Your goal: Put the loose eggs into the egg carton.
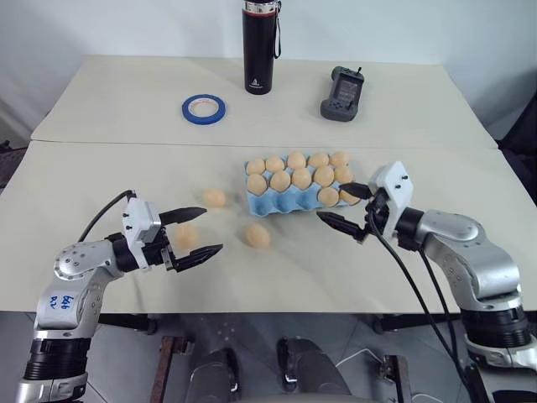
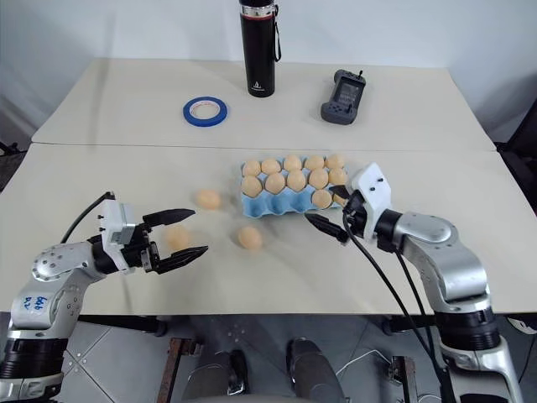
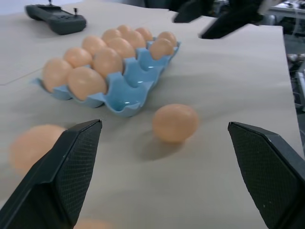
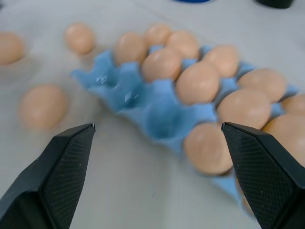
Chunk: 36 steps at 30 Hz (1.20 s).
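Left wrist view puts my left gripper (image 3: 164, 176) with its fingers spread wide and nothing between them, and one egg (image 3: 175, 122) lies on the table (image 3: 238, 71) just ahead. To take it well, I think I should straddle it evenly and close gently around its middle, since it looks ready to roll. A second egg (image 1: 186, 236) sits close by that gripper, a third (image 1: 214, 197) nearer the egg carton (image 1: 267, 207). My right gripper (image 1: 346, 206), also spread and empty, hovers at the carton's near right corner. Empty cups remain along the carton's near row.
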Each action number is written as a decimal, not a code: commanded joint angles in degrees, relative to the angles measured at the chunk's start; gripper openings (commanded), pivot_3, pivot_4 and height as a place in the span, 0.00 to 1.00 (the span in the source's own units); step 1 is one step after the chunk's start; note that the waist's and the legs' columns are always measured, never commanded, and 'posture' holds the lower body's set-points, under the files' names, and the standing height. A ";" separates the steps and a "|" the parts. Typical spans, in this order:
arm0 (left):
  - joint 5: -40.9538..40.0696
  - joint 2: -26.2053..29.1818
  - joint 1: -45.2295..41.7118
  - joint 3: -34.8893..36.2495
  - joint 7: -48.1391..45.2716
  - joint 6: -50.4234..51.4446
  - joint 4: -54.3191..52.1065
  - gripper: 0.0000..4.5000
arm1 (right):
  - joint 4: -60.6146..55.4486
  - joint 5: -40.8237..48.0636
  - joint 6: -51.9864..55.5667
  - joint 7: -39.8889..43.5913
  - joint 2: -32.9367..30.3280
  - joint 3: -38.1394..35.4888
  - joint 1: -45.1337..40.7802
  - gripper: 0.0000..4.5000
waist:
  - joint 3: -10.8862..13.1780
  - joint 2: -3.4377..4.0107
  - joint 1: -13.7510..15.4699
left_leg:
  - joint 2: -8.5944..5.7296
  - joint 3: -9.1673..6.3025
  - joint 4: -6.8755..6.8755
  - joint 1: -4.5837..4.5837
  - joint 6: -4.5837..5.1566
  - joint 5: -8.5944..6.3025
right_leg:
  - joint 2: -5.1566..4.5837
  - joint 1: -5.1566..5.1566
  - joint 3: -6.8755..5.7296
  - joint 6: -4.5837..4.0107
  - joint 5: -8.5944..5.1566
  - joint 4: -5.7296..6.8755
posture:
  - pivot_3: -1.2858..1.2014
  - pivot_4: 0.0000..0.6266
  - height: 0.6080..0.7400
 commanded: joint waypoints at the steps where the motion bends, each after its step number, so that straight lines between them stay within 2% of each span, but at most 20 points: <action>1: -0.93 1.40 0.89 3.71 1.12 -0.16 -0.63 1.00 | -3.74 0.75 -5.23 4.63 -3.77 -3.87 3.82 0.99 | 0.00 0.00 0.06 | 0.00 -0.02 0.00 -0.01 0.05 -0.04 | 0.00 0.01 -0.02 0.00 0.00 -0.03 | 0.52 0.24 1.00; 8: -0.62 3.73 3.68 7.26 -1.02 -2.24 1.79 1.00 | -4.25 2.83 -7.07 9.61 -7.24 -6.18 9.39 0.99 | 0.00 0.00 -0.24 | 0.01 -0.04 0.00 0.08 0.15 -0.11 | 0.00 0.07 -0.03 -0.02 -0.01 -0.03 | 0.52 0.24 1.00; 14: -0.66 5.37 4.31 8.73 -3.08 -4.20 3.93 1.00 | -8.55 5.34 4.41 0.26 -2.89 -2.25 4.28 0.99 | 0.00 0.00 -0.33 | 0.02 -0.09 0.00 0.07 -0.02 -0.22 | -0.03 0.06 -0.04 -0.07 0.00 -0.01 | 0.52 0.24 1.00; 18: -1.11 6.43 5.01 9.49 -5.81 -5.38 5.64 1.00 | -12.58 5.76 14.66 -5.94 0.52 4.92 0.27 0.99 | 0.00 0.00 -0.30 | 0.04 -0.13 -0.05 0.06 -0.12 -0.23 | -0.05 0.00 -0.10 -0.22 -0.05 0.00 | 0.52 0.24 1.00; 21: -1.65 7.19 5.39 9.40 -7.55 -4.68 6.09 1.00 | -13.51 5.65 17.51 -8.93 4.06 8.87 -2.32 0.99 | 0.00 0.00 -0.26 | 0.03 -0.18 -0.20 0.03 -0.15 -0.19 | -0.11 -0.05 -0.21 -0.42 -0.17 -0.01 | 0.52 0.24 1.00; 27: -2.10 6.68 5.04 9.15 -7.84 -4.62 4.99 1.00 | -8.95 2.02 16.60 -11.51 9.33 16.02 -6.58 0.99 | -0.01 -0.01 -0.22 | 0.04 -0.38 -0.33 -0.07 -0.25 -0.07 | -0.09 -0.11 -0.47 -0.58 -0.36 -0.02 | 0.52 0.24 1.00; 36: -2.60 6.33 5.40 8.98 -6.74 -3.57 2.12 1.00 | -2.83 -3.57 11.30 -11.56 14.66 21.80 -9.04 0.99 | -0.01 -0.01 -0.28 | 0.06 -0.44 -0.32 -0.08 -0.29 -0.04 | -0.04 -0.10 -0.54 -0.57 -0.39 0.06 | 0.52 0.24 1.00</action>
